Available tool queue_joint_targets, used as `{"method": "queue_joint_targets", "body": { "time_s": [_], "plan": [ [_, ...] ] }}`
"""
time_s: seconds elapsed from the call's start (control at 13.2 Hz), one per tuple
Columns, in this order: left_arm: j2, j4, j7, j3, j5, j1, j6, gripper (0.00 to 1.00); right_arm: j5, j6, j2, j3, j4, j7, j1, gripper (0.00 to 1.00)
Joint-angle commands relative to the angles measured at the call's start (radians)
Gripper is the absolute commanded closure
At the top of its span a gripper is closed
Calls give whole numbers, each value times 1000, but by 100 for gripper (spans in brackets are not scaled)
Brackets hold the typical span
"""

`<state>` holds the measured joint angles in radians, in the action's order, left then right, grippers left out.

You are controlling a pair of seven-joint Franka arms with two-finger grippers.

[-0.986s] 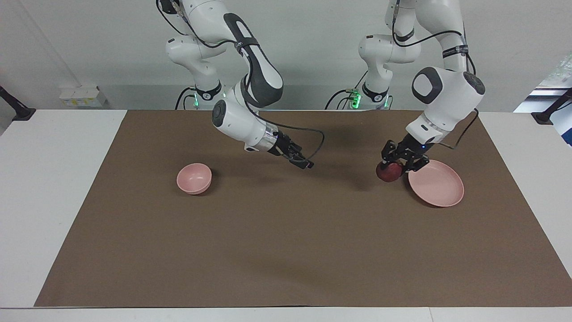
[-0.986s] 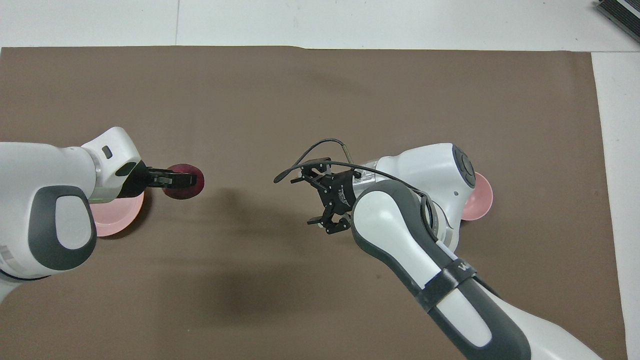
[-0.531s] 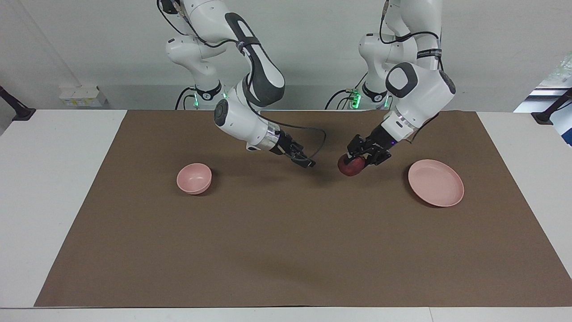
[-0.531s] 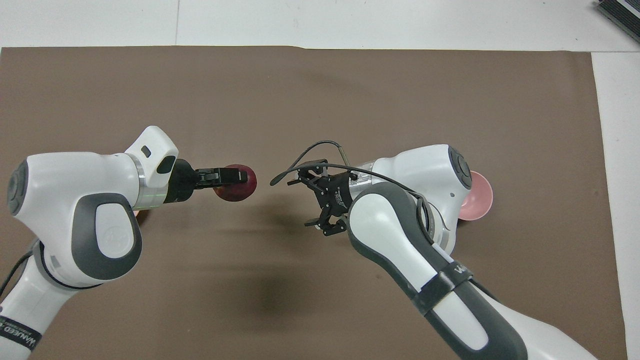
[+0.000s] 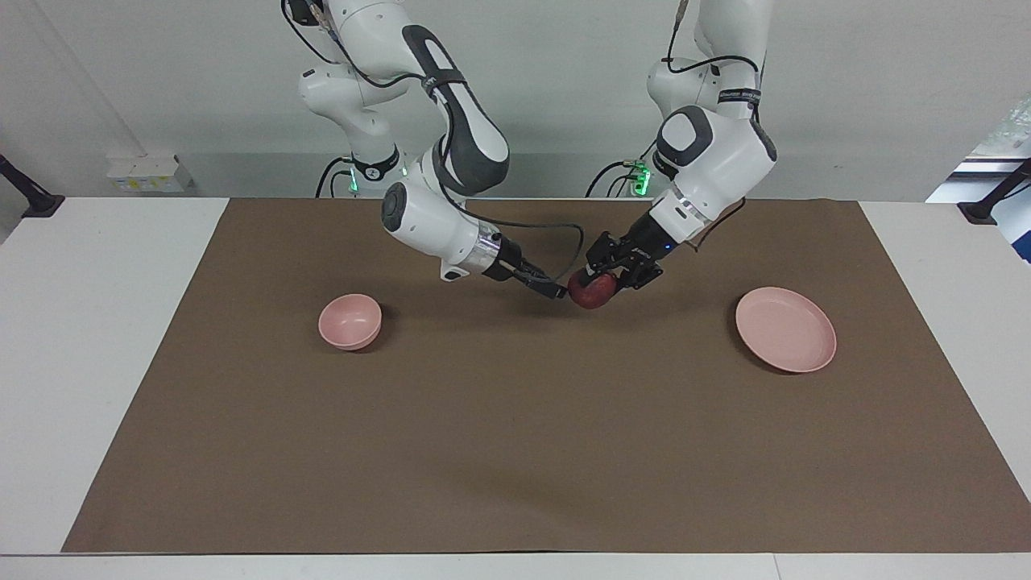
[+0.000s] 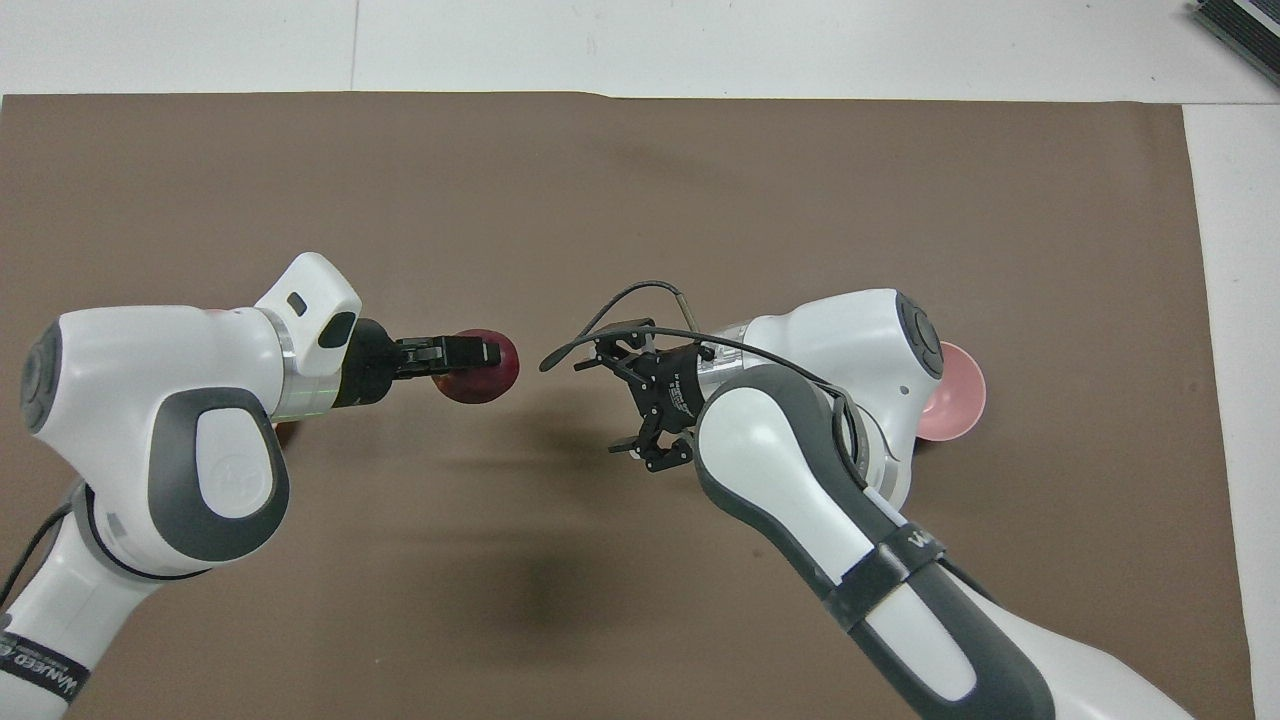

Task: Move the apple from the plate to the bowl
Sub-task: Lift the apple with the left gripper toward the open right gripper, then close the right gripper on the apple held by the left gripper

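Broadly, a brown mat (image 5: pixel 515 419) fills the middle of both views, lying on a white table (image 5: pixel 97 362) whose bare edges frame it. From the top of the facing view two white arms lean in toward the centre; in the overhead view they enter from the bottom corners. Well toward the right edge of the facing view sits the pale pink plate (image 5: pixel 786 329), with nothing on it; in the overhead view the left arm's body hides it. At centre-left of the facing view rests the smaller pink bowl (image 5: pixel 349 321), also holding nothing; in the overhead view only part of its rim (image 6: pixel 958 392) shows at centre-right, past the right arm's wrist. The left gripper (image 5: pixel 602 278) hangs over the mat just right of the facing view's centre, fingers clamped on the dark red apple (image 5: pixel 590 292), which is raised off the mat between plate and bowl; in the overhead view the apple (image 6: pixel 480 366) sits left of centre under that gripper (image 6: pixel 470 352). The right gripper (image 5: pixel 554 291) hovers just beside the apple at frame centre, its fingers spread apart in the overhead view (image 6: pixel 640 400).
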<state>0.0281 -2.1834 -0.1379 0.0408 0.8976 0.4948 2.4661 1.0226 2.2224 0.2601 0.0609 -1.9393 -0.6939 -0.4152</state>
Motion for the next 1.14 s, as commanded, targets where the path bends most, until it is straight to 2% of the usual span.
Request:
{"method": "queue_joint_targets", "body": {
  "time_s": [0.0, 0.23, 0.61, 1.06],
  "plan": [
    [32, -41, 9, 11, 27, 42, 19, 100, 66, -17, 2, 10, 17, 24, 29, 0],
    [32, -41, 9, 11, 27, 41, 19, 100, 68, -7, 11, 10, 45, -131, 30, 0],
    [26, -32, 24, 10, 35, 44, 46, 100, 67, 22, 13, 10, 45, -162, 0, 0],
    [21, -26, 46, 11, 50, 109, 91, 100, 67, 118, 13, 10, 49, -302, -65, 0]
  ]
}}
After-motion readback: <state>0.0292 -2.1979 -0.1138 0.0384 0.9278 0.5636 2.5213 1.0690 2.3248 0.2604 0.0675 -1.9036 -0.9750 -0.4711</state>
